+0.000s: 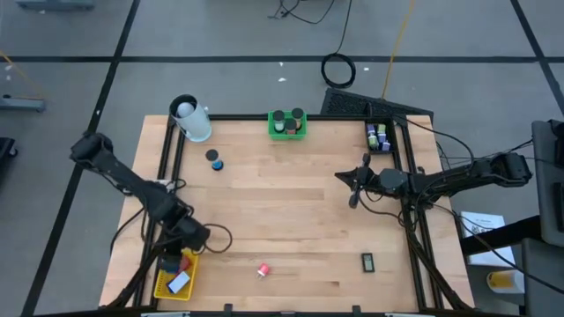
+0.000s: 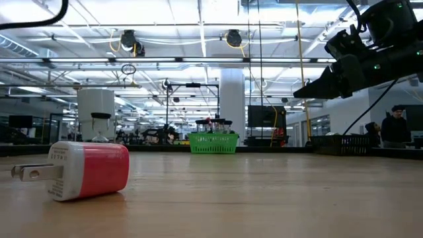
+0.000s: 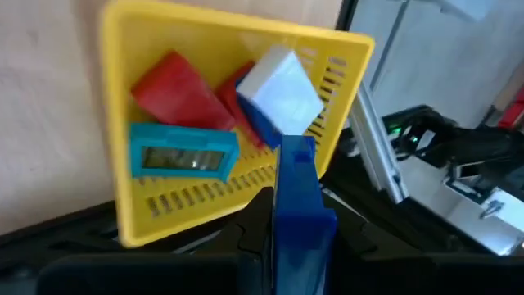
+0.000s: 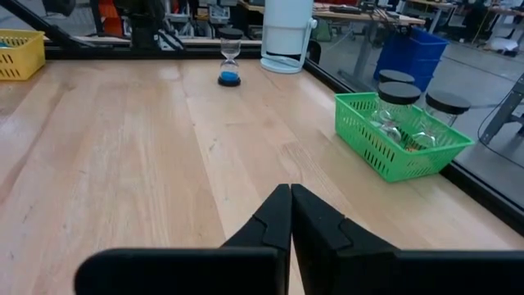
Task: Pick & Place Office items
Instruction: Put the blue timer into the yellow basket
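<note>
- Wooden table (image 1: 291, 211) fills the high view: the left gripper (image 1: 187, 236) hangs beside the yellow basket (image 1: 164, 283) at the near left corner, its fingers hidden. A red-and-white plug adapter (image 1: 263, 270) lies well apart.
- Low view: that adapter (image 2: 86, 170), rounded and two-pronged, sits nearest; the right gripper (image 2: 317, 89) hovers above the table.
- Left wrist view: fingers clamp a blue block (image 3: 296, 205) over the basket's slotted rim (image 3: 237, 33); red (image 3: 176, 90), teal (image 3: 184, 152) and white (image 3: 282, 90) pieces lie inside.
- Right wrist view: fingers (image 4: 270, 221) pressed together, empty; green mesh basket (image 4: 385, 139) nearby.
</note>
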`<action>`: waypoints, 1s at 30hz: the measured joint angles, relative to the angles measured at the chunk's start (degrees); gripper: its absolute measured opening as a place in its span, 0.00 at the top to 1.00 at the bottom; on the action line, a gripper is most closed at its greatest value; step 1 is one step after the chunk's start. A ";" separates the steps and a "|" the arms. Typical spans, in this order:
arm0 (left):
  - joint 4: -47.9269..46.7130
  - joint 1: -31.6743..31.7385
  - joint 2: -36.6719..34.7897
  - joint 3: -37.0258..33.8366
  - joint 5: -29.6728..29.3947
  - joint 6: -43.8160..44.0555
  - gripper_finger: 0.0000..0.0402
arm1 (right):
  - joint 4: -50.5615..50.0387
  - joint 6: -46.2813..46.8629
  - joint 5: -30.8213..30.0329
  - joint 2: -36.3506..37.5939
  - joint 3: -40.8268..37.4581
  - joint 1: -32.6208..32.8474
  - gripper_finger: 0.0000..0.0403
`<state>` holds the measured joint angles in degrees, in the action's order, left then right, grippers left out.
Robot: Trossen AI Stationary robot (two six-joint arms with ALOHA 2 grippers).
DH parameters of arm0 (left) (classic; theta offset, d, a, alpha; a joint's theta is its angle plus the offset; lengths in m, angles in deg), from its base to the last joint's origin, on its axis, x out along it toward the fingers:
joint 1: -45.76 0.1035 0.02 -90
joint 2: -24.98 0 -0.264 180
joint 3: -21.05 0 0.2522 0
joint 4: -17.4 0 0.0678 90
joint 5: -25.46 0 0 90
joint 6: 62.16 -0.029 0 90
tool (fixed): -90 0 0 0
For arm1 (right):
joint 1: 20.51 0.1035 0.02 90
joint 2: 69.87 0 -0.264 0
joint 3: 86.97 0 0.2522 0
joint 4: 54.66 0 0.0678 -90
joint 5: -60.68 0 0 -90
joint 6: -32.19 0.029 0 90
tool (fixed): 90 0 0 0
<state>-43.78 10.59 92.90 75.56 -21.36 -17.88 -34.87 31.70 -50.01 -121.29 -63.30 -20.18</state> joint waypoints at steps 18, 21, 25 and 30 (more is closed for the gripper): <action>11.53 -8.27 7.08 -0.02 -2.03 12.92 0.58 | -0.60 0.02 -0.02 -0.02 0.00 0.00 1.00; 11.52 -8.27 7.08 0.43 -0.86 13.94 0.51 | -0.79 0.03 -0.02 -0.02 0.00 0.00 1.00; 10.20 -8.28 7.08 2.82 -0.59 13.94 0.44 | -0.82 0.07 -0.04 -0.02 0.00 0.00 1.00; 3.56 -8.26 7.06 6.11 0.11 13.47 0.41 | -0.89 0.22 -0.07 -0.02 0.00 0.00 1.00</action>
<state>-40.22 2.33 99.96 81.67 -21.25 -4.41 -35.76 31.92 -50.07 -121.31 -63.30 -20.18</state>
